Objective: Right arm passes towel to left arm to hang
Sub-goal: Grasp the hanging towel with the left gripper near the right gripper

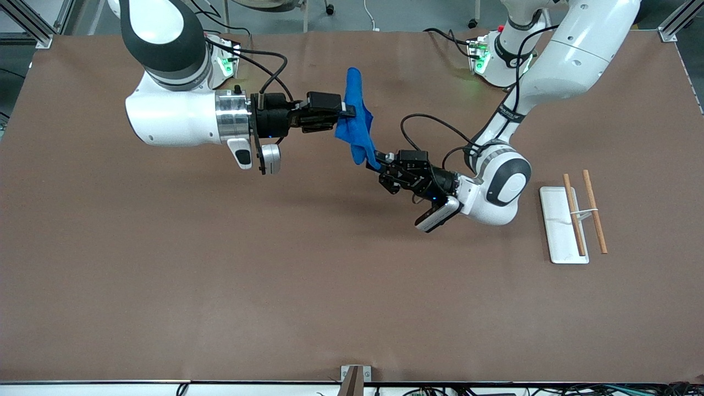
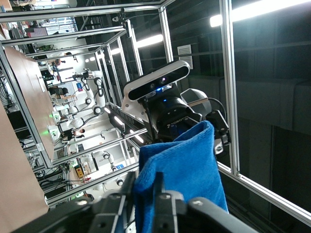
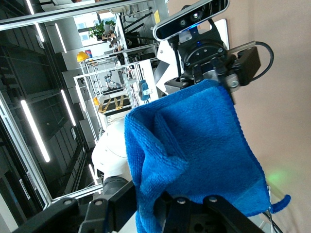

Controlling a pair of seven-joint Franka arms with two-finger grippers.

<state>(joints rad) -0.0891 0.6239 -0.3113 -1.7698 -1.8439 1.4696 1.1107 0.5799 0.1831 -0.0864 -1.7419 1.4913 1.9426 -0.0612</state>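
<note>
1. We see the right gripper [image 1: 347, 111] up in the air over the middle of the brown table [image 1: 165, 275], its arm coming in level from the right arm's end
2. Its jaws are clamped tight on the blue towel [image 1: 356, 124], pinching it at one edge
3. The towel hangs off the table, spread between the two grippers; one corner stands up above the right gripper and the cloth drapes down toward the left gripper [image 1: 379, 165]
4. We see the left gripper at the towel's lower corner, over the table's middle, its arm bent in from the left arm's end
5. In the left wrist view its two fingers [image 2: 163, 201] sit narrow with the towel's [image 2: 187, 165] edge between them, touching the cloth
6. The right wrist view shows the towel [image 3: 194, 145] filling the space between the grippers, a tiny loop [image 3: 281, 201] at one corner
7. A white tray [image 1: 556, 231] lies on the table toward the left arm's end, one wooden rod [image 1: 573, 214] over it and a second wooden rod [image 1: 595, 212] just beside it
</note>
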